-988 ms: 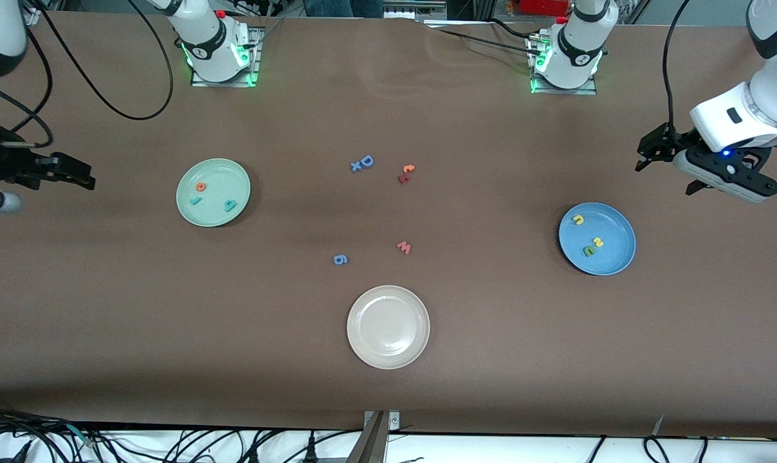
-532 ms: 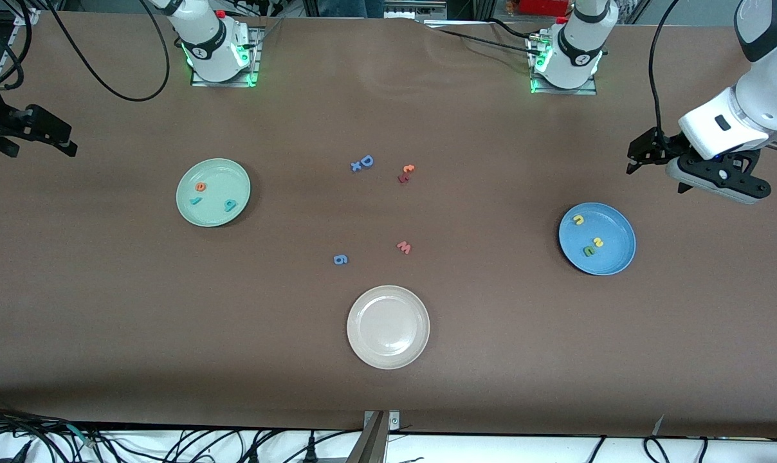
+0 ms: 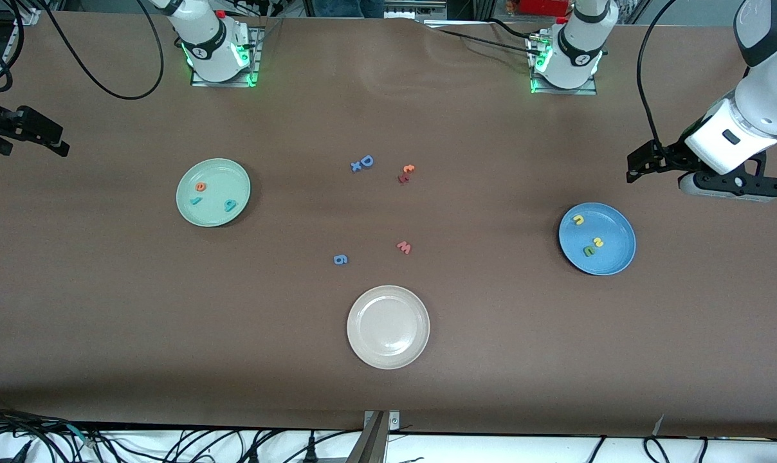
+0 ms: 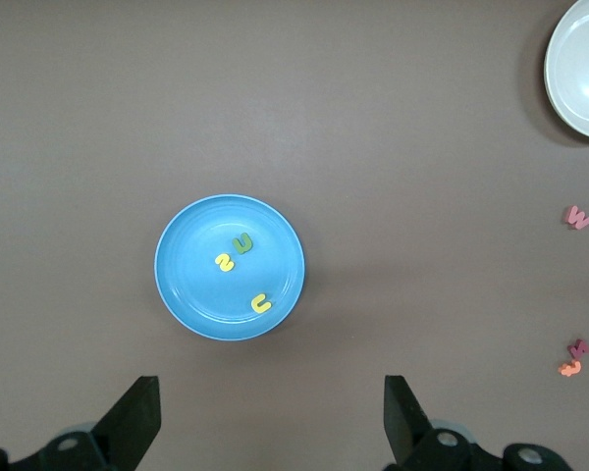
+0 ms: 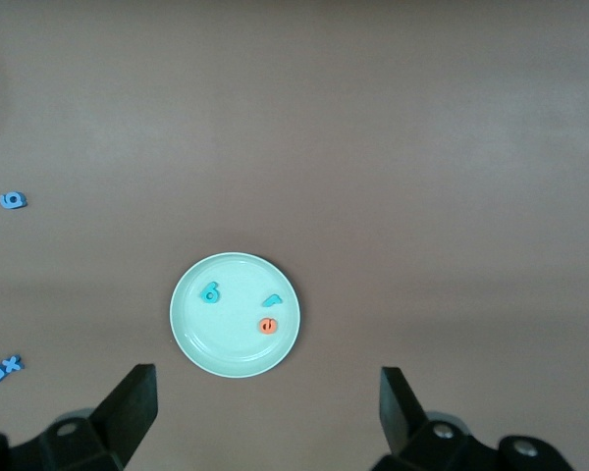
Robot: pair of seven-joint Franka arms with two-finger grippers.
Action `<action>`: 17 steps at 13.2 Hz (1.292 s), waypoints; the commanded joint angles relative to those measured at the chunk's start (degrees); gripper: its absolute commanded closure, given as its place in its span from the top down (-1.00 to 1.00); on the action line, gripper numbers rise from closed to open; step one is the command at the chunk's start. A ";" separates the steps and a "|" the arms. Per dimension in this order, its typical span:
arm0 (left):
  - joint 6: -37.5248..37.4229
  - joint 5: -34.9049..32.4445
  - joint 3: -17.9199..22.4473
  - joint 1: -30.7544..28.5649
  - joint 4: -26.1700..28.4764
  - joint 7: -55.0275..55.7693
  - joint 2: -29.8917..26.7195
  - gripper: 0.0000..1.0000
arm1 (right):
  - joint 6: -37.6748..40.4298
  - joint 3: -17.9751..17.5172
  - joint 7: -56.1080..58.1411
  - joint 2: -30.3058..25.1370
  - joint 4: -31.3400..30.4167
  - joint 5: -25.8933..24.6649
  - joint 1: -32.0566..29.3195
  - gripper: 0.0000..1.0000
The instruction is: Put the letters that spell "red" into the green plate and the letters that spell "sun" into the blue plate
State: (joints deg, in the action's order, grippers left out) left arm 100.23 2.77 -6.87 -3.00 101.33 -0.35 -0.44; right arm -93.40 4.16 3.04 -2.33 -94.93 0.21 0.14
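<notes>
The green plate [image 3: 213, 212] [image 5: 216, 348] holds the orange "e" [image 3: 200, 187] [image 5: 267, 325], the teal "r" [image 3: 195, 200] [image 5: 272, 300] and the teal "d" [image 3: 230, 205] [image 5: 211, 292]. The blue plate [image 3: 613, 257] [image 4: 191, 294] holds the yellow "u" [image 3: 578, 220] [image 4: 261, 303], the yellow "s" [image 3: 598, 242] [image 4: 225, 263] and the olive "n" [image 3: 588, 251] [image 4: 243, 243]. My left gripper [image 3: 634, 166] [image 4: 270, 417] hangs open and empty over bare table beside the blue plate. My right gripper [image 3: 59, 140] [image 5: 265, 407] hangs open and empty over the right arm's end of the table.
A beige-white plate [image 3: 388, 350] sits near the front camera at mid-table. Loose letters lie in the middle: a blue "D" with an "x" [image 3: 363, 163], an orange-and-red pair [image 3: 406, 173], a pink "w" [image 3: 404, 247] and a blue "g" [image 3: 340, 259].
The right gripper has drawn away from the plates and risen, still open. The letters and plates have not moved.
</notes>
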 commanded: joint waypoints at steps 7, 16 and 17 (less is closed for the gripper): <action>-6.43 -0.49 -0.60 -1.31 -7.28 0.62 2.02 1.00 | -0.20 0.76 0.48 2.94 2.56 1.37 0.13 1.00; -11.81 2.32 -0.34 -2.54 -13.35 0.62 2.02 1.00 | 0.94 0.68 0.66 2.77 2.65 1.10 0.39 1.00; -11.90 2.32 -0.34 -2.62 -13.35 0.62 2.02 1.00 | 0.94 0.68 0.66 2.68 2.65 1.19 0.39 1.00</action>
State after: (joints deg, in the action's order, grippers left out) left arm 89.80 3.77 -6.85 -4.92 89.82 -0.15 0.69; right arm -93.73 4.52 3.04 0.12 -93.62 0.48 0.27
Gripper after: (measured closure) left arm 0.000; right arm 0.000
